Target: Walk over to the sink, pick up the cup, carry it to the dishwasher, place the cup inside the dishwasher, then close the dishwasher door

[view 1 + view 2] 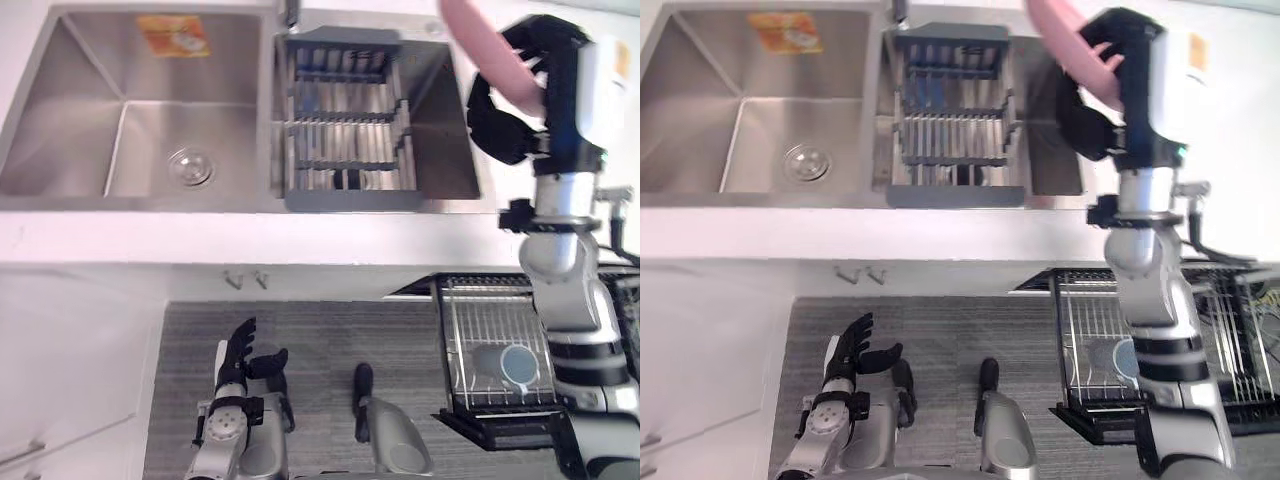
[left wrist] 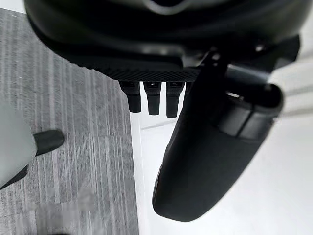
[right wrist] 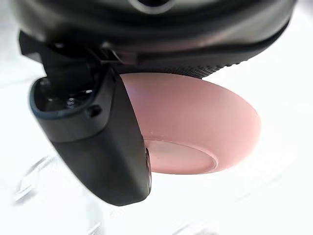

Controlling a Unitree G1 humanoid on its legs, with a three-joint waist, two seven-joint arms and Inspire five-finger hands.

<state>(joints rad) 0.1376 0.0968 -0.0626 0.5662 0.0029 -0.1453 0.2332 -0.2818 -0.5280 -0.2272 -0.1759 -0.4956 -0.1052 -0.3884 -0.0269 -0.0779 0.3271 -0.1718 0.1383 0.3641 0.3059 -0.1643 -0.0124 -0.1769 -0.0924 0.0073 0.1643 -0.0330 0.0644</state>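
At the lower right, the pulled-out dishwasher rack [image 1: 466, 320] holds a pale round dish [image 1: 518, 365]. At the lower left, the left hand [image 1: 238, 355] hangs over the floor with its fingers straight and apart. Past the bench [image 1: 150, 240], the sink's [image 1: 60, 130] right basin carries a dark drainer basket [image 1: 345, 200], and at the upper right the raised right hand [image 1: 502, 122] is clamped on the pink cup [image 1: 476, 42].

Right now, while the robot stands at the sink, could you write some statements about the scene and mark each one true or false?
The right hand holds the pink cup. True.
The left hand is shut on a plate. False: it hangs open and empty above the floor.
A grey rack sits in the right basin. True.
The dishwasher rack is empty. False: a round pale item lies in it.
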